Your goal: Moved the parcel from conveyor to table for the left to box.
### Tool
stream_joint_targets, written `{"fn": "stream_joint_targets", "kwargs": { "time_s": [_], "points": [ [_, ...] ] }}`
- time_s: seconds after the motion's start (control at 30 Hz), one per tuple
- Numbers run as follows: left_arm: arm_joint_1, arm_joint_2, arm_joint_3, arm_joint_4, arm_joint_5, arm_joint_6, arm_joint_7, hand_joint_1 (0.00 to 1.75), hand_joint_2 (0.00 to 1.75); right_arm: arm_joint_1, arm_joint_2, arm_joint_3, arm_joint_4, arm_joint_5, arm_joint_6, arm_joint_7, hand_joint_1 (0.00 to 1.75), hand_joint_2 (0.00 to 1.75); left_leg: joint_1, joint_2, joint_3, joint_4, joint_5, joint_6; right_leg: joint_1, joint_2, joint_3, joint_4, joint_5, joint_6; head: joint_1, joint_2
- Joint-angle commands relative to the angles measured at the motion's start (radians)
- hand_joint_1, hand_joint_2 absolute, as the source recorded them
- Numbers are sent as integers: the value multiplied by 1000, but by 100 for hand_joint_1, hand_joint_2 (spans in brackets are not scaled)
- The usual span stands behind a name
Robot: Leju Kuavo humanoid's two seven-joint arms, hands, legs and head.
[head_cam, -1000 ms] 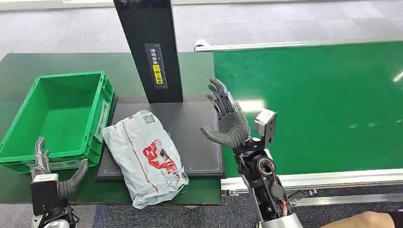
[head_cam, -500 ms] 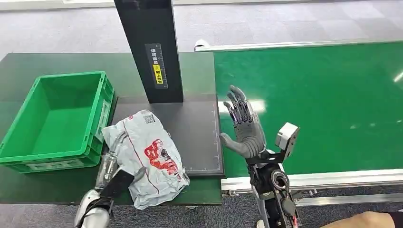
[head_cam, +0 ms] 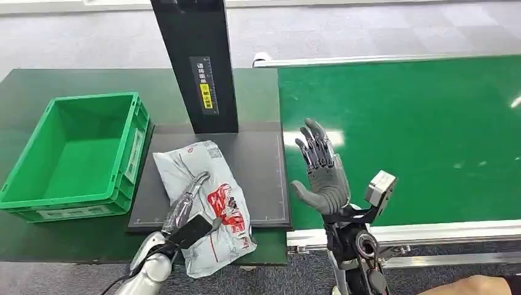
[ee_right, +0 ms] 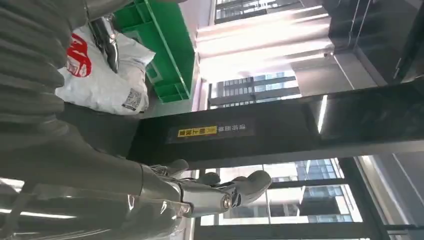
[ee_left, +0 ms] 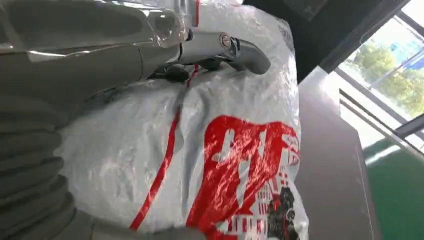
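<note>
At lower centre, the left robot hand (head_cam: pixel 187 215) closes on a slick grey plastic parcel (head_cam: pixel 209 203) overhanging the counter (head_cam: pixel 74 236) edge, likely to slip; the right robot hand (head_cam: pixel 322 169) hovers spread.

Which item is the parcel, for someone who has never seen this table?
Find the black post at the back of the table; a dark mat lies at its foot, right of the green crate. The parcel lies on that mat's near left part, under the left robot hand: a crinkled grey plastic bag with red print.
</note>
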Motion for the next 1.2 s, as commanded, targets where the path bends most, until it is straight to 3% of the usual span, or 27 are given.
{"fn": "stream_joint_targets", "kwargs": {
  "time_s": [0.03,0.2,0.47,0.53,0.73,0.87,1.2],
  "points": [
    [-83,-11,-39,159,46,65,-27,175,175,25,2,-62,-24,-2,-18,10,0,175,0,-3,1,-1,1,1,0,-3,3,-1,0,0,0,0],
    [-62,22,18,-80,106,118,-24,175,175,46,2,-77,-14,-3,-27,10,0,175,1,-1,3,0,1,0,1,-2,4,-1,1,-1,0,0],
    [-49,24,14,-91,108,109,-19,175,175,44,3,-77,-14,-3,-27,10,0,175,1,0,2,-1,1,0,1,0,2,-1,1,0,0,0],
    [-56,25,28,-110,113,168,-50,175,175,43,2,-79,-9,-4,-31,10,0,175,0,1,1,-1,1,0,1,0,0,-1,1,0,0,0],
    [-137,125,112,-337,96,330,-61,175,175,25,-2,-92,51,-17,-53,4,0,175,2,1,-4,1,1,0,2,1,-4,0,1,-1,0,0],
    [-231,185,184,-368,97,402,-57,175,175,23,-5,-97,69,-20,-70,-5,0,175,3,2,-5,0,2,-1,3,2,-5,0,2,-2,0,0],
    [-216,174,173,-364,91,411,-59,175,175,25,-5,-96,62,-20,-70,-5,0,175,2,1,-3,0,1,0,3,0,-3,0,1,-1,0,0]
  ]
}}
